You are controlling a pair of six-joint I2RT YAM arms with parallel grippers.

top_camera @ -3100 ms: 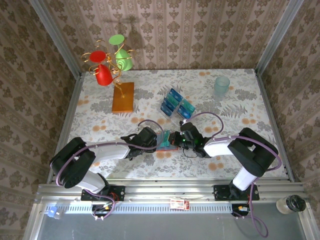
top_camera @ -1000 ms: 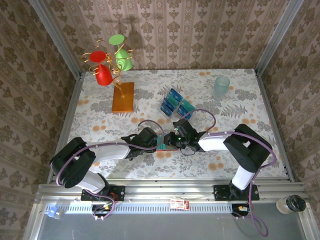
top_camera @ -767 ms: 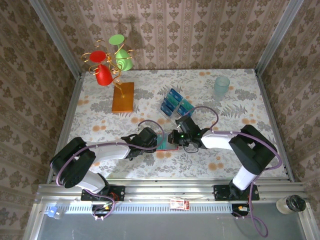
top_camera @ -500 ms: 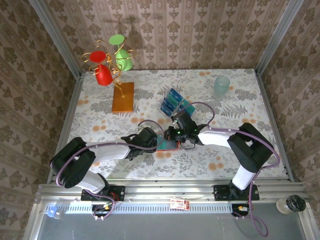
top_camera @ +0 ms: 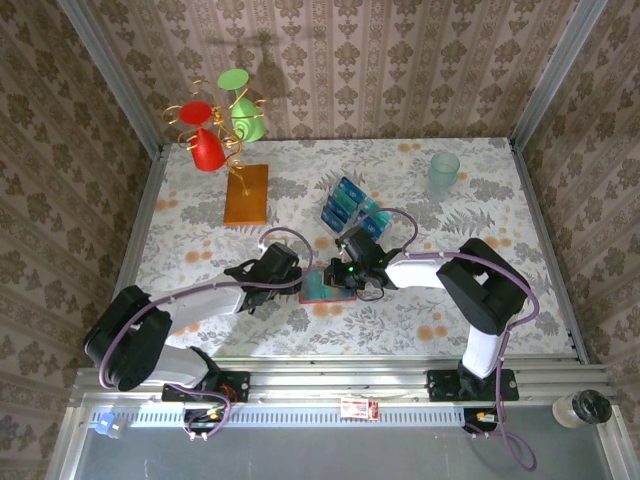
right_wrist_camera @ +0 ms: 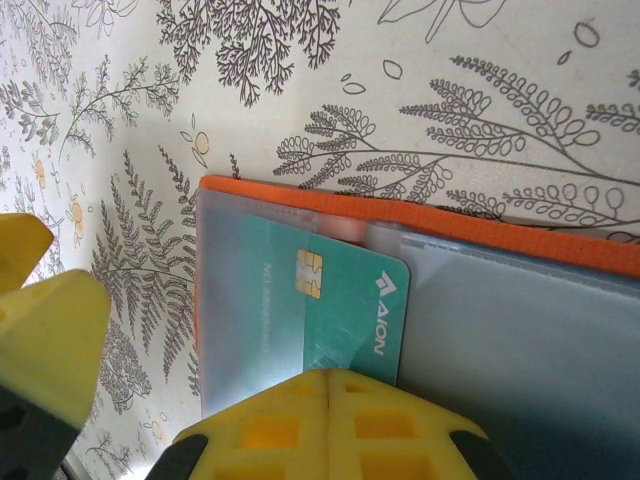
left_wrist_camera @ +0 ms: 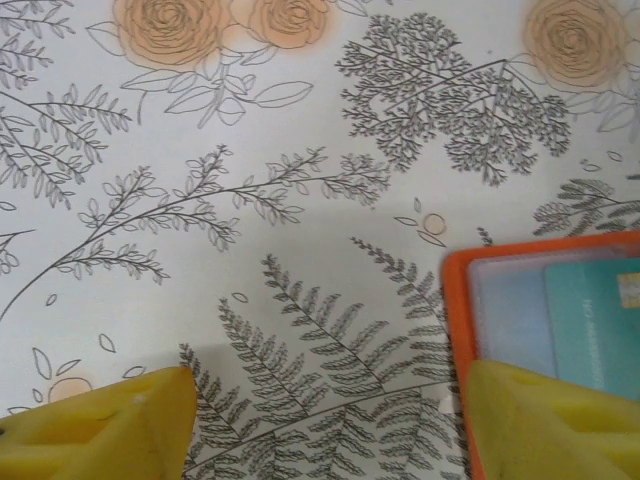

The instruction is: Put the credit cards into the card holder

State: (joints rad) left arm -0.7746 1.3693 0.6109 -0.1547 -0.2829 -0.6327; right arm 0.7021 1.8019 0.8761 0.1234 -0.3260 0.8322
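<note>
Fingers of the left arm: yellow, spread wide over the bare floral worktop, nothing between them; one tip sits just beside the card holder.
Card holder: opened flat on the worktop in front of both arms; orange rim, hazy clear plastic pockets inside.
Teal card: lies inside the holder, gold chip up; the white logo reads roughly "AION", and the fainter print beside the chip is too weak to read.
Fingers of the right arm: clenched together, tips over the teal card's near edge; pressing or not, cannot tell.
Credit cards: blue and teal, dark-striped, grouped just beyond the holder, apart from it.
Far left: orange-brown board.
</note>
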